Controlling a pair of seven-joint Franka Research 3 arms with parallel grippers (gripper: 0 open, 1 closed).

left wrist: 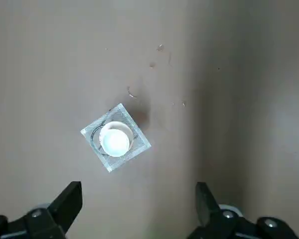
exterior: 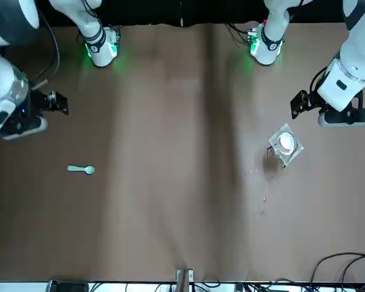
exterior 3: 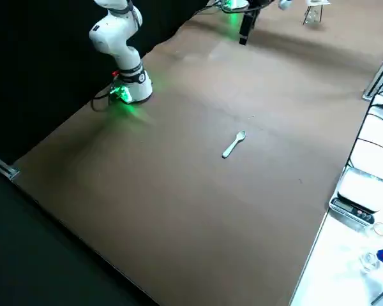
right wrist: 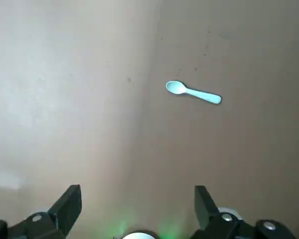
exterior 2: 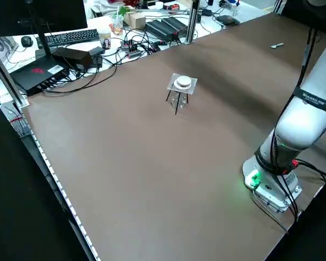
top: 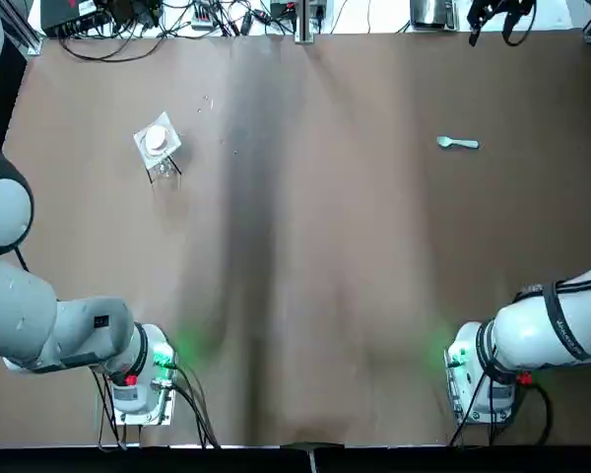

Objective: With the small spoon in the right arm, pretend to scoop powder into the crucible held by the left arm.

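A small white crucible point(top: 158, 139) sits on a square wire-legged stand point(left wrist: 137, 148) at the table's far left. It shows in the left wrist view as the crucible point(left wrist: 114, 138), below and ahead of my left gripper point(left wrist: 138, 201), which hangs open and empty above the table. A pale blue small spoon point(top: 458, 144) lies flat on the table at the far right. My right gripper point(right wrist: 136, 204) hovers open and empty above the table, with the spoon point(right wrist: 193, 92) ahead of it and apart from it.
Small specks point(left wrist: 157, 55) dot the brown table point(top: 305, 246) near the stand. Cables and electronics point(top: 177, 15) line the far edge. Both arm bases point(top: 143, 379) glow green at the near edge. A scale point(exterior 3: 357, 194) sits off the table's far edge.
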